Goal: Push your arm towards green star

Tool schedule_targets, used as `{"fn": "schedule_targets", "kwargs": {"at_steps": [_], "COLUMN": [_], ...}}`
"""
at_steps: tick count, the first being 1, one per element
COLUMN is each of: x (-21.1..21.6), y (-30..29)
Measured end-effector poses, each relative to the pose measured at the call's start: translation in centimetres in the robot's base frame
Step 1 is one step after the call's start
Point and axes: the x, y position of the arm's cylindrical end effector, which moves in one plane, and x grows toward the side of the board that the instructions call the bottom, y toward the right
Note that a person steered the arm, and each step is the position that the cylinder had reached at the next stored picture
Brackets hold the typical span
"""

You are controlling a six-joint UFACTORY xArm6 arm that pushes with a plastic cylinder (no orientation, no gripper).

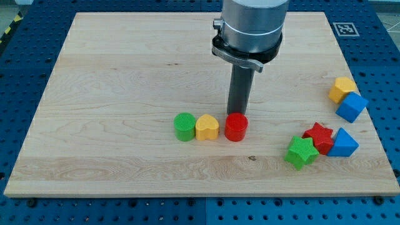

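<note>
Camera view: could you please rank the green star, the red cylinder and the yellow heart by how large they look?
1. green star, broadest, though nearer the view's bottom, so partly nearness.
2. red cylinder and yellow heart: alike, not ranked.

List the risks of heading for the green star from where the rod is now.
1. My tip sits just behind the red cylinder; a careless start toward the view's lower right may drag it along.
2. The green star touches the red star, which sits against the blue triangle block; overshooting would likely shove all three.
3. That cluster lies near the board's edge, so a hard push might send a block off.
</note>
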Motion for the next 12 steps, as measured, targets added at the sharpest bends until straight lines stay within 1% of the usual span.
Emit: {"fn": "schedule_targets", "kwargs": {"at_steps": [2, 6, 8, 12], "x": [-0.2, -0.1, 1.8, 4.0], "y": [1.1, 7.0, 9.3, 9.3]}}
